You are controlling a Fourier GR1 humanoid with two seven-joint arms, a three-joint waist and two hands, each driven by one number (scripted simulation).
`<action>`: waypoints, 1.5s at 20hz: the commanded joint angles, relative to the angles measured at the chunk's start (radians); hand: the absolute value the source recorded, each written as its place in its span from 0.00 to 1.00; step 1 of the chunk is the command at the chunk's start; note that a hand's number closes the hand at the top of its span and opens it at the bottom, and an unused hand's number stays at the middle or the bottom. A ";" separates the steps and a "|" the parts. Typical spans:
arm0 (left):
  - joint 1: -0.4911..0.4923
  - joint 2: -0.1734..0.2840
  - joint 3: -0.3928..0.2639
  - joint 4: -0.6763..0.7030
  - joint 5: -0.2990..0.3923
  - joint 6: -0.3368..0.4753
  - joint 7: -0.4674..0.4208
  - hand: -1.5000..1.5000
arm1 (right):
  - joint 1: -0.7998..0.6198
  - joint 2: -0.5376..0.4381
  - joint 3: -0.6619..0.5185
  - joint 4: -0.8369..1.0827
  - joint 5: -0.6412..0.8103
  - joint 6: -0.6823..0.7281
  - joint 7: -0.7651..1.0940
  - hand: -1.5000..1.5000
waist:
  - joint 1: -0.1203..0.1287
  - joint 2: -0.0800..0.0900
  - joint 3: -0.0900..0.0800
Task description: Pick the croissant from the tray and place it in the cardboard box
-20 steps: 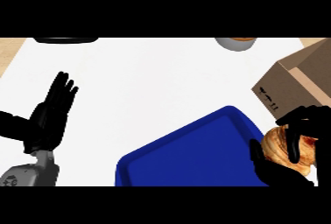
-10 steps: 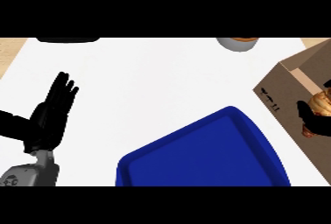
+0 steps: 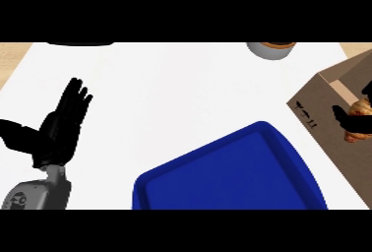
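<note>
Head view: right hand [image 3: 350,122] is showing at 3 o'clock, at the frame's edge, its dark fingers curling round the croissant [image 3: 359,109]. Croissant is sitting over the open top of the cardboard box [image 3: 320,106], above its near rim, not down inside its walls. Blue tray [image 3: 232,177] is lying bare at 5 o'clock, just beside the box. Left hand [image 3: 62,129] is resting open at 9 o'clock, fingers up.

Handling, as a judgement: croissant is likely light, soft, flaky and easily crushed; best taken across its thick middle, not by the thin tips.
</note>
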State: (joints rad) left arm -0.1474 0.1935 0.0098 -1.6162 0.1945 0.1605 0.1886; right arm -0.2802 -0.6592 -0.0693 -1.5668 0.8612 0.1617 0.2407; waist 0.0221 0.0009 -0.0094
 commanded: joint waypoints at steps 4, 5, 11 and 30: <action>0.005 -0.015 -0.012 0.000 -0.017 0.009 0.005 0.50 | -0.025 -0.006 -0.018 0.296 -0.041 0.026 -0.146 0.00 | -0.003 0.006 0.011; 0.033 -0.022 -0.025 -0.020 -0.033 0.015 -0.008 0.50 | -0.017 0.003 -0.046 0.292 -0.058 -0.012 -0.181 0.00 | -0.008 0.003 0.011; 0.067 -0.027 -0.024 -0.024 -0.017 -0.011 -0.025 0.50 | -0.099 0.076 -0.179 0.296 -0.156 -0.265 -0.362 0.00 | -0.010 0.002 0.012; 0.022 -0.016 0.021 -0.035 -0.024 0.007 0.035 0.50 | -0.164 0.048 -0.639 0.380 -0.907 0.088 -0.294 0.00 | -0.025 -0.002 0.010</action>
State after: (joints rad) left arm -0.0979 0.1748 0.0187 -1.6550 0.1728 0.1649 0.2016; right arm -0.4389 -0.5598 -0.6489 -1.2095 0.0449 0.2045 -0.0787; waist -0.0061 -0.0020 0.0005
